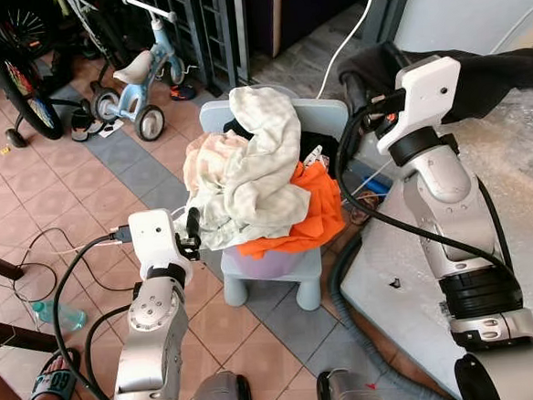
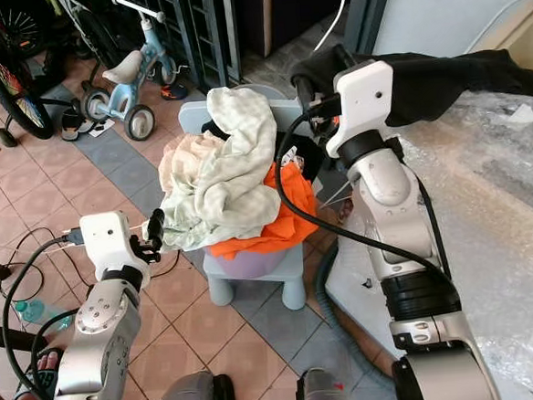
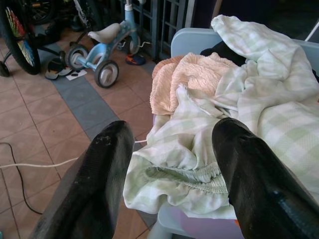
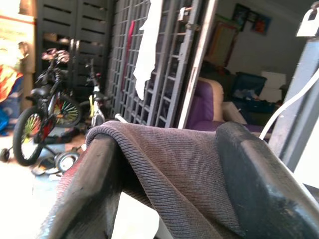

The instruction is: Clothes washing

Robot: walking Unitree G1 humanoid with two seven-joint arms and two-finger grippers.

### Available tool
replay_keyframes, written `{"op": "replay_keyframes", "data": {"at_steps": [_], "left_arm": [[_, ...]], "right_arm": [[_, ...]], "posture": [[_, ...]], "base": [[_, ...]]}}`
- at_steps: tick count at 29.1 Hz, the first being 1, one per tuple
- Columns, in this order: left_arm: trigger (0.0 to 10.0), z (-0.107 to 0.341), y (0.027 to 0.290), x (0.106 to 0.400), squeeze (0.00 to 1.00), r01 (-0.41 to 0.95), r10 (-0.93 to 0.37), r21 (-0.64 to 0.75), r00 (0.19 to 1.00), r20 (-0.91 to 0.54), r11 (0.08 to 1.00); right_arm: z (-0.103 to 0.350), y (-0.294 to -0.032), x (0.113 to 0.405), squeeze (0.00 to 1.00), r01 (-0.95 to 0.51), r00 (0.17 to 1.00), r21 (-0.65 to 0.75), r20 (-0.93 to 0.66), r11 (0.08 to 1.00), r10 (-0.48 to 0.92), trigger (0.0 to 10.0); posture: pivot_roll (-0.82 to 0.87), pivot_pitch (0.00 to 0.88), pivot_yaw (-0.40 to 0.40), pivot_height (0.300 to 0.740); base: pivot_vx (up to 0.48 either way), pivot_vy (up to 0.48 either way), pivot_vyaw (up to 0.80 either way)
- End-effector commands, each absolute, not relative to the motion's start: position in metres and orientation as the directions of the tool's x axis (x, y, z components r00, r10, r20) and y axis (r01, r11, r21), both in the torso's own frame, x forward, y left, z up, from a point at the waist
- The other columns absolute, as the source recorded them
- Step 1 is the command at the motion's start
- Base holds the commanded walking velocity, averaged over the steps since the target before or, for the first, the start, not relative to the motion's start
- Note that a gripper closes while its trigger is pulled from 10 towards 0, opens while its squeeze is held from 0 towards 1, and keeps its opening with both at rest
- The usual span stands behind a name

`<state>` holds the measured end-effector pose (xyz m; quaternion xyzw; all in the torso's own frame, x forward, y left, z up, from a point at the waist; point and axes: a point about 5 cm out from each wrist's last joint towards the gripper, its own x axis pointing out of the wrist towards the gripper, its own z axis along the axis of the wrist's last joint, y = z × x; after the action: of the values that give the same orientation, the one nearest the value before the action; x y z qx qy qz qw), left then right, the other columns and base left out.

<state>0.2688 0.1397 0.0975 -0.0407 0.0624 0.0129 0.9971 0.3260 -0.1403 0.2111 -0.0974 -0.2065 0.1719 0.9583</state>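
the right gripper (image 4: 164, 169) has its fingers closed on a dark garment (image 1: 486, 75), held up beside the washer (image 1: 523, 200). the left gripper (image 3: 172, 164) is spread open just before the green checked cloth (image 1: 256, 178) on the laundry pile, possibly touching it; the pile sits on a small blue chair (image 1: 299, 271).

A home's tiled porch is showing here: a child's tricycle (image 1: 139, 81), bicycle (image 1: 20, 80), metal gate (image 4: 149, 64), laundry-piled chair (image 1: 280, 263).

Silver arms (image 1: 152, 327), white wrist housings (image 1: 421, 93) (black cables looped), black fingers (image 3: 94, 184).
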Motion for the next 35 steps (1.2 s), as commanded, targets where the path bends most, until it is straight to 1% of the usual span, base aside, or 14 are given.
{"op": "replay_keyframes", "data": {"at_steps": [1,5,9,11,15,16,18,24,26,28,30,31,33,35], "left_arm": [[10.0,0.096,0.14,0.267,0.0,-0.039,0.029,-0.07,0.99,-0.135,0.997],[10.0,0.095,0.141,0.267,0.0,-0.042,0.032,-0.07,0.99,-0.138,0.997],[10.0,0.094,0.141,0.266,0.0,-0.046,0.036,-0.068,0.989,-0.144,0.997],[10.0,0.094,0.141,0.266,0.0,-0.048,0.037,-0.067,0.989,-0.146,0.997],[10.0,0.093,0.142,0.265,0.0,-0.049,0.038,-0.067,0.988,-0.148,0.997],[10.0,0.093,0.142,0.265,0.0,-0.048,0.037,-0.067,0.988,-0.149,0.997],[10.0,0.093,0.141,0.266,0.0,-0.047,0.036,-0.066,0.988,-0.15,0.997],[10.0,0.092,0.141,0.267,0.0,-0.051,0.039,-0.071,0.987,-0.155,0.996],[10.0,0.092,0.142,0.267,0.0,-0.057,0.045,-0.072,0.987,-0.156,0.996],[10.0,0.092,0.143,0.267,0.0,-0.063,0.051,-0.073,0.986,-0.158,0.995],[10.0,0.091,0.143,0.267,0.0,-0.063,0.051,-0.071,0.986,-0.158,0.996],[10.0,0.092,0.143,0.267,0.0,-0.061,0.049,-0.069,0.986,-0.157,0.996],[10.0,0.092,0.144,0.268,0.0,-0.058,0.047,-0.067,0.987,-0.157,0.996],[10.0,0.092,0.144,0.268,0.0,-0.057,0.046,-0.066,0.987,-0.156,0.996]], "right_arm": [[0.21,-0.128,0.319,1.0,-0.357,0.827,-0.289,0.345,0.888,0.444,10.0],[0.194,-0.121,0.314,1.0,-0.428,0.828,-0.28,0.259,0.859,0.497,10.0],[0.175,-0.128,0.317,1.0,-0.366,0.869,-0.415,0.167,0.833,0.465,10.0],[0.18,-0.141,0.324,1.0,-0.274,0.909,-0.371,0.201,0.887,0.365,10.0],[0.191,-0.162,0.335,1.0,-0.121,0.946,-0.353,0.244,0.928,0.216,10.0],[0.2,-0.177,0.341,1.0,-0.025,0.954,-0.329,0.275,0.944,0.121,10.0],[0.215,-0.202,0.349,1.0,0.139,0.946,-0.338,0.324,0.931,-0.023,10.0],[0.228,-0.26,0.358,1.0,0.372,0.912,-0.329,0.304,0.868,-0.276,10.0],[0.237,-0.284,0.355,1.0,0.479,0.865,-0.324,0.331,0.816,-0.376,10.0],[0.252,-0.323,0.346,1.0,0.645,0.753,-0.213,0.34,0.734,-0.563,10.0],[0.257,-0.342,0.34,1.0,0.701,0.701,-0.139,0.315,0.699,-0.64,10.0],[0.262,-0.367,0.329,1.0,0.782,0.607,-0.056,0.294,0.621,-0.739,10.0],[0.272,-0.395,0.312,1.0,0.849,0.512,-0.033,0.301,0.528,-0.805,10.0],[0.278,-0.407,0.303,1.0,0.875,0.468,-0.033,0.313,0.482,-0.827,10.0]], "posture": [[0.01,0.135,0.033,0.74],[0.01,0.134,0.032,0.74],[0.01,0.135,0.03,0.74],[0.02,0.134,0.031,0.74],[0.02,0.134,0.034,0.74],[0.01,0.134,0.035,0.74],[0.01,0.135,0.037,0.74],[0.01,0.133,0.035,0.74],[0.01,0.132,0.035,0.74],[0.01,0.13,0.04,0.74],[0.01,0.129,0.041,0.74],[0.01,0.128,0.042,0.74],[0.0,0.125,0.046,0.74],[0.0,0.127,0.048,0.74]], "base": [[0.0,0.0,0.0],[0.0,0.0,0.0],[0.0,0.0,0.0],[0.0,0.0,0.0],[0.0,0.0,0.0],[0.0,0.0,0.0],[0.0,0.0,0.0],[0.0,0.0,0.0],[0.0,0.0,0.0],[0.0,0.0,0.0],[0.0,0.0,0.0],[0.0,0.0,0.0],[0.0,0.0,0.0],[0.0,0.0,0.0]]}}
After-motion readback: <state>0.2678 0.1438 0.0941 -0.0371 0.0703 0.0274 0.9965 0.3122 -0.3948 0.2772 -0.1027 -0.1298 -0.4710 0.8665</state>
